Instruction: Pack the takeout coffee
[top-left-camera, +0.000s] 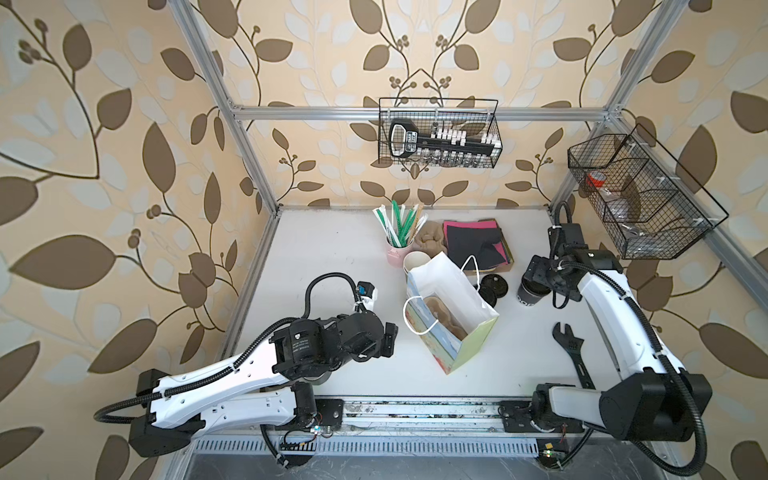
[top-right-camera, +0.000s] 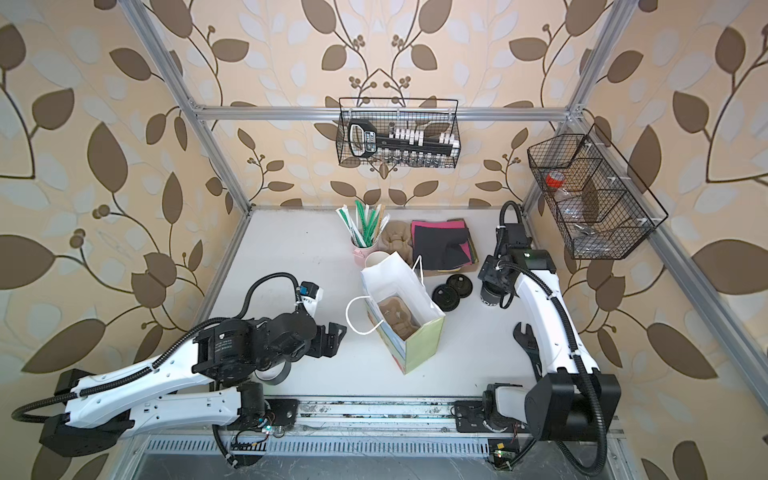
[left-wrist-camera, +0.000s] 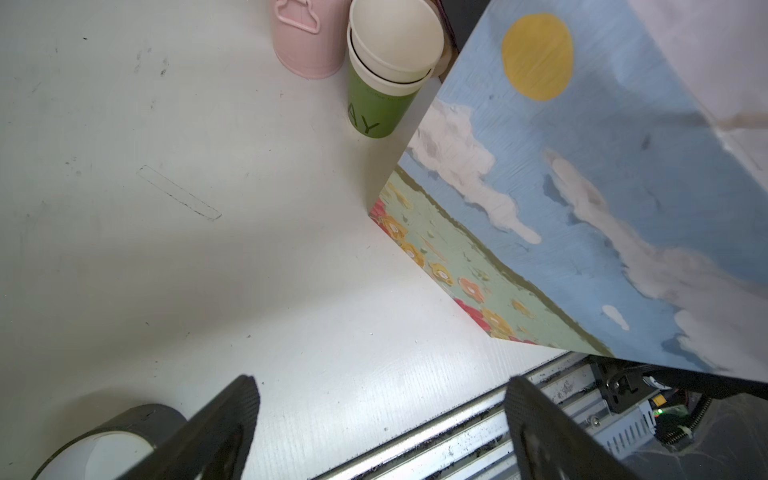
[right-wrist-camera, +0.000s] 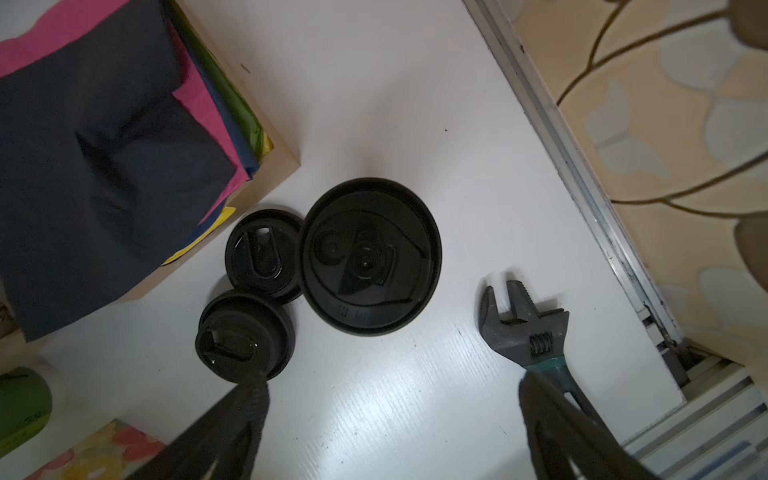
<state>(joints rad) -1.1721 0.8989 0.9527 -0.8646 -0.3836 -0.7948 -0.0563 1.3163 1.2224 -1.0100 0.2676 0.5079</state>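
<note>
**A:** What takes up the most room?

**B:** A white desk (top-left-camera: 332, 257) is seen in both top views. A printed paper bag (top-left-camera: 473, 345) is stood upright and open near its middle. A brown cardboard cup carrier (top-left-camera: 442, 309) is lodged inside the bag.

**A:** How are the arms placed?

**B:** The left gripper (top-left-camera: 388, 340) is held well above the desk, just beside the bag's left side. Its fingers (left-wrist-camera: 224, 424) are spread wide, and nothing is caught between them. The right gripper (right-wrist-camera: 390, 382) is hung above the takeout coffee (top-left-camera: 528, 293). Its fingers (right-wrist-camera: 232, 424) are likewise parted, and nothing is clasped.

**A:** Where is the takeout coffee found?

**B:** It is stood upright on the desk, to the right of the bag and apart from it. Its round black lid is fitted and is seen from above in the right wrist view.

**A:** What smaller things are noted?

**B:** A dark adjustable wrench (top-left-camera: 569, 345) is laid flat toward the front of the desk on the right. A stack of green cups (top-left-camera: 415, 261) is stood just behind the bag. Two loose black lids (top-left-camera: 492, 289) are laid between the bag and the coffee, just beside the cup.
</note>
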